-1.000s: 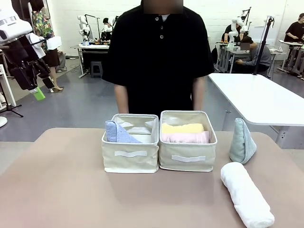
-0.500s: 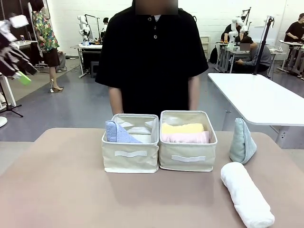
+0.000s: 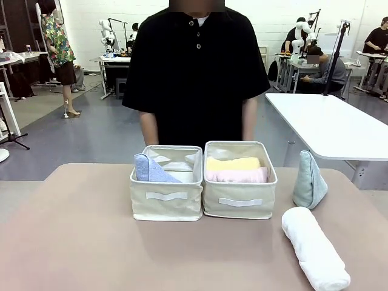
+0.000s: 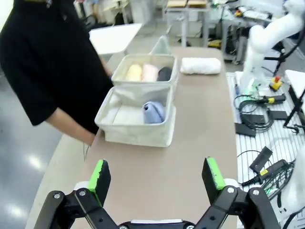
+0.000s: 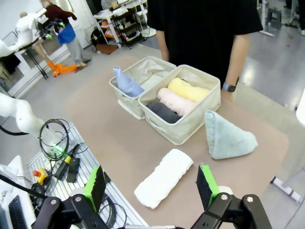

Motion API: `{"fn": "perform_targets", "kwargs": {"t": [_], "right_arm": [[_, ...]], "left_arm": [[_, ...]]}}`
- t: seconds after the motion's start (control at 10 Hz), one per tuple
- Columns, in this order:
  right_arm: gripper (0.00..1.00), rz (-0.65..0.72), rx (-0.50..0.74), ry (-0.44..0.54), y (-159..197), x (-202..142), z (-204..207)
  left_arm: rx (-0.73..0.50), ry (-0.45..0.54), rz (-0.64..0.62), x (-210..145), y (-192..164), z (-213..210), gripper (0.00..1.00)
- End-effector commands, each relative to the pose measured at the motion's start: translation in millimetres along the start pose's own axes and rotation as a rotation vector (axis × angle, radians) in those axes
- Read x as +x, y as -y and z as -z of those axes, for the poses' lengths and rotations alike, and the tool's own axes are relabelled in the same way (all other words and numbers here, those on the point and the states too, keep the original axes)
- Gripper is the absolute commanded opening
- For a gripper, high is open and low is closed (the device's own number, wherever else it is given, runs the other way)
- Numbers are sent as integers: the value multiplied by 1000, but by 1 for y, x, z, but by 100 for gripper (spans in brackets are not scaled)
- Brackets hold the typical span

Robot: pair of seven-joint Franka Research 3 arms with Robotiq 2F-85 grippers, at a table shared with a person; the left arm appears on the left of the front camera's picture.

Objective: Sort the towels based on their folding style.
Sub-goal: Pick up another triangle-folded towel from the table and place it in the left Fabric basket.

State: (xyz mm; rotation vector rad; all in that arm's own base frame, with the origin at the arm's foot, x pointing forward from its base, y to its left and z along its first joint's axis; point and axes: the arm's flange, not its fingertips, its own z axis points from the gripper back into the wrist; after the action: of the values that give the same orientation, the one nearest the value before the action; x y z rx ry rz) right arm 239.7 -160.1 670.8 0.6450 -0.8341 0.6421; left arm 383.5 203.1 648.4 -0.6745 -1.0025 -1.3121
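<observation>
You have the white rolled terry towel (image 3: pixel 315 248) lying on the tan table (image 3: pixel 79 242) at its right front, with the pale teal cone-folded towel (image 3: pixel 309 180) standing just behind it. Left of the cone, the right cream fabric bin (image 3: pixel 239 207) holds the yellow roll (image 3: pixel 233 163), pink roll (image 3: pixel 237 176) and dark grey roll (image 5: pixel 164 112) side by side. The left cream fabric bin (image 3: pixel 167 207) holds the lavender-blue cone-folded towel (image 3: pixel 150 170). Your left gripper (image 4: pixel 157 172) and right gripper (image 5: pixel 151 185) hang above the table, jaws spread wide and empty. A person in a black shirt (image 3: pixel 197 73) stands behind the bins.

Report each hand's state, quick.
Left hand: open, holding nothing.
Right hand: open, holding nothing.
</observation>
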Motion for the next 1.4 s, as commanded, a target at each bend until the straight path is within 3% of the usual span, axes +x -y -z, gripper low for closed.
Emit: {"fn": "perform_targets", "kwargs": {"t": [0.0, 0.4, 0.5, 0.8, 1.1, 1.3], "right_arm": [[100, 5, 1, -7, 0, 1, 1], [100, 5, 1, -7, 0, 1, 1], [100, 5, 1, -7, 0, 1, 1], [100, 0, 0, 0, 0, 0, 0], [100, -158, -19, -287, -44, 62, 90], [100, -225, -41, -454, -62, 74, 166]], "left_arm": [[-101, 104, 9, -26, -22, -38, 100], [-63, 113, -26, -41, -29, -38, 100], [-96, 142, -12, -51, -12, -43, 100], [-96, 142, -12, -51, -12, -43, 100], [-96, 142, -12, -51, -12, -43, 100], [-96, 142, -12, -51, -12, -43, 100]]}}
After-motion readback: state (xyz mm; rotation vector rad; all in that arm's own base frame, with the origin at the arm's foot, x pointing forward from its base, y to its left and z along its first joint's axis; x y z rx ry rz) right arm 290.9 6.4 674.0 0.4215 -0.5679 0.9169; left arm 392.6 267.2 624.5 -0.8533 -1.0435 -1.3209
